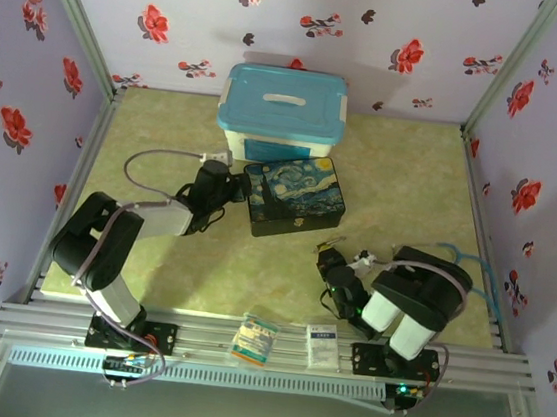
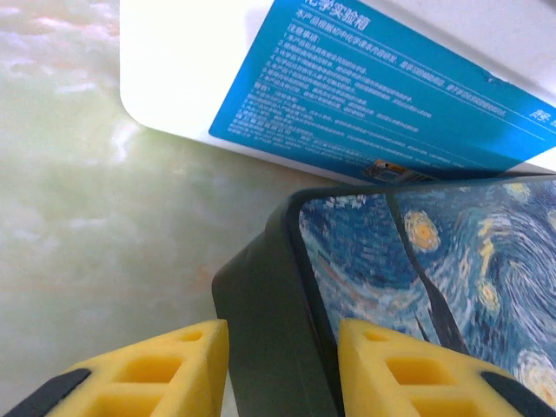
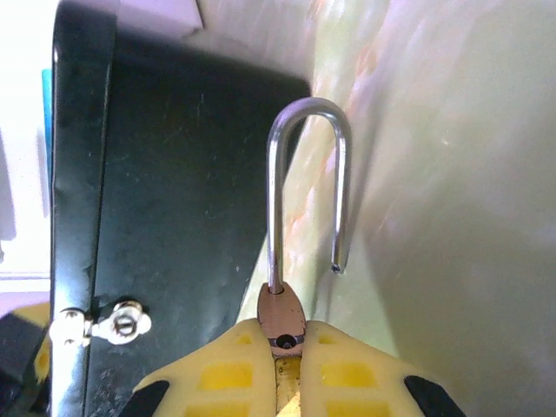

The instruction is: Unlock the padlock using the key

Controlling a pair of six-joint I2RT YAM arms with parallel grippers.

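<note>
Your right pincer (image 3: 284,340) is clamped on the padlock (image 3: 280,306) over bare tabletop (image 3: 452,217), with the painted box (image 3: 174,174) wall close beside. The padlock's long axis runs along the pincer, shackle (image 3: 274,200) pointing away, one leg free. Farther off, your left pincer (image 2: 282,369) straddles the box corner; it is opening, not gripping.

Right hand (image 3: 282,347) has its yellow fingers pinched on the padlock (image 3: 281,313) body. The shackle (image 3: 274,217) sticks straight up, popped open, free end loose. Dark box (image 3: 165,200) with a little silvery fitting (image 3: 117,323) on the left, greenish table (image 3: 452,217) behind.
</note>
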